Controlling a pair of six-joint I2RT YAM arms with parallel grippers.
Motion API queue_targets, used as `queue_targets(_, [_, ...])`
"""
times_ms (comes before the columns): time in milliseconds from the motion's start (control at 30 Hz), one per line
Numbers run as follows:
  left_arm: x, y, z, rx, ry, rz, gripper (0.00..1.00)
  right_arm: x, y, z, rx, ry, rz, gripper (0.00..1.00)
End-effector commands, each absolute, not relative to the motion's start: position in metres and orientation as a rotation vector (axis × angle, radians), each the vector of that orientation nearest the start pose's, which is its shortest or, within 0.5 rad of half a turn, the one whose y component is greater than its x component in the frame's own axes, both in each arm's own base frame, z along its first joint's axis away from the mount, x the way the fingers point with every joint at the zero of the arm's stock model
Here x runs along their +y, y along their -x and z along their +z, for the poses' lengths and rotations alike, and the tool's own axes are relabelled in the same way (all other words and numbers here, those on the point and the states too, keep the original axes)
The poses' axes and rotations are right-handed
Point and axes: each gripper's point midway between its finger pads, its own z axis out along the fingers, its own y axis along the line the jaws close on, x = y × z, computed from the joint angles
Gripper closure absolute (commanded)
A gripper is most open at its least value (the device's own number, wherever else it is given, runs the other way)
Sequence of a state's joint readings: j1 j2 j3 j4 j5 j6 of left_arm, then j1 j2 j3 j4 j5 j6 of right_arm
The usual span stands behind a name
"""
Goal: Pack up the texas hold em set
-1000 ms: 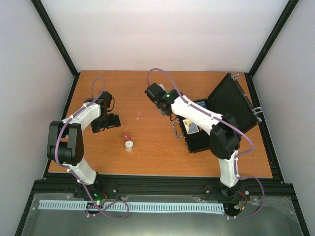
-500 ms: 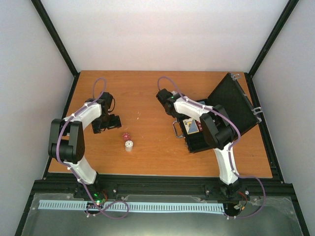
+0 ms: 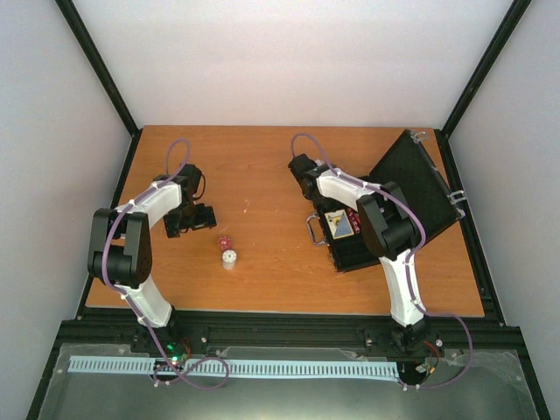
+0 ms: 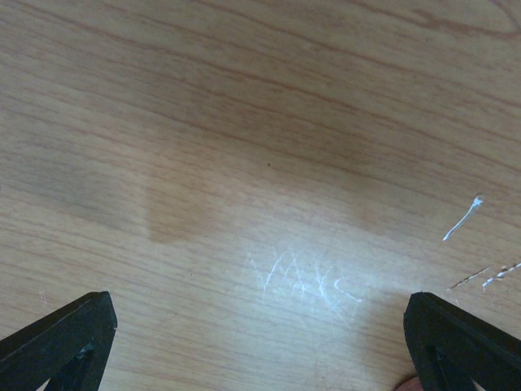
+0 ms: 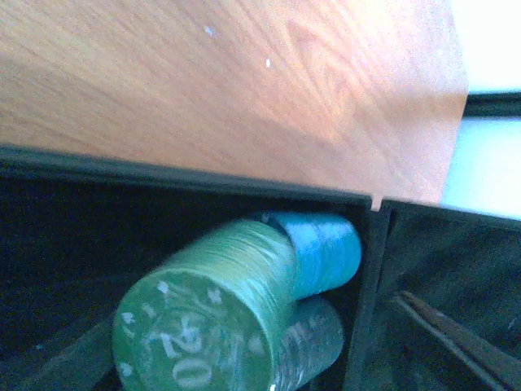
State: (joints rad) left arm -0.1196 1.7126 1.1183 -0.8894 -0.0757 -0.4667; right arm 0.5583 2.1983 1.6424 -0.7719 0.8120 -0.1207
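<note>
Right wrist view: I am hanging my right gripper [image 3: 303, 171] over the far left corner of the open black briefcase [image 3: 350, 243]. Its fingers are showing, blurred, and they are parted. Just below me, inside the case, a green chip stack [image 5: 203, 318] is lying on its side, with a blue stack [image 5: 326, 248] touching it behind and a second green stack [image 5: 316, 338] beneath. Past the case wall the bare table [image 5: 203, 73] is showing.

Left wrist view: my left gripper [image 4: 260, 334] is standing wide open over the wood, holding nothing.

Top view: a red chip stack and a small white stack [image 3: 229, 258] are sitting near its right side. A card deck [image 3: 339, 225] is lying in the case, under my right arm.
</note>
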Motion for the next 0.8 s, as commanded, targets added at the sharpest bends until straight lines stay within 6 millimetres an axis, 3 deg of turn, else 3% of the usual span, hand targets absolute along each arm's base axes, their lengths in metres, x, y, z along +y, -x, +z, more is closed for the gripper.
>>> queue_targets(0, [-0.029, -0.331, 0.051, 2.955, 0.525, 0.035, 0.0, 0.149, -0.459, 0.066, 2.464, 0.709, -0.913, 0.16])
queue_targets(167, [-0.029, -0.333, 0.05, 2.956, 0.521, 0.031, 0.0, 0.159, -0.449, 0.074, 2.494, 0.716, -0.791, 0.05])
queue_targets(267, [-0.03, -0.333, 0.05, 2.961, 0.516, 0.026, 0.0, 0.18, -0.438, 0.089, 2.502, 0.747, -0.634, 0.03])
queue_targets(367, [-0.03, -0.333, 0.05, 2.961, 0.511, 0.026, 0.0, 0.21, -0.418, 0.104, 2.519, 0.823, -0.433, 0.0])
queue_targets(500, [-0.031, -0.334, 0.051, 2.959, 0.509, 0.016, 0.0, 0.245, -0.392, 0.108, 2.577, 0.899, -0.218, 0.0])
queue_targets(767, [-0.032, -0.337, 0.057, 2.943, 0.507, 0.008, 0.0, 0.355, -0.321, 0.115, 2.578, 1.137, 0.275, 0.02])
